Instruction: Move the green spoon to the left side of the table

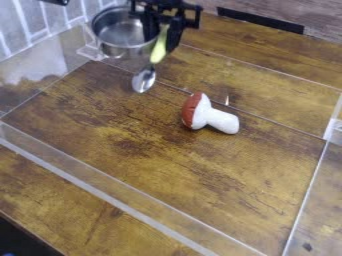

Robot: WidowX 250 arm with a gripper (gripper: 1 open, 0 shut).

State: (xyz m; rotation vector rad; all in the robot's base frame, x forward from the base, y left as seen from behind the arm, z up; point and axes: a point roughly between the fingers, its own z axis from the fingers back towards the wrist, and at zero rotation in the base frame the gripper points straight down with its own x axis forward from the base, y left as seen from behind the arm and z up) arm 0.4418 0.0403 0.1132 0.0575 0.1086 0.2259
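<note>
The green spoon point(156, 50) hangs tilted at the back of the table point(127, 145). Its yellow-green handle points up and its silver bowl sits low near the wood, just in front of the pot. My gripper point(163, 28) points down from the top edge and is shut on the upper end of the handle. Whether the spoon's bowl touches the tabletop I cannot tell.
A silver metal pot point(120, 30) is moving along with the gripper, right beside the spoon at the back left. A red-capped white mushroom toy point(207, 113) lies on its side to the right of centre. Clear acrylic walls point(134, 205) run along the table's front and sides.
</note>
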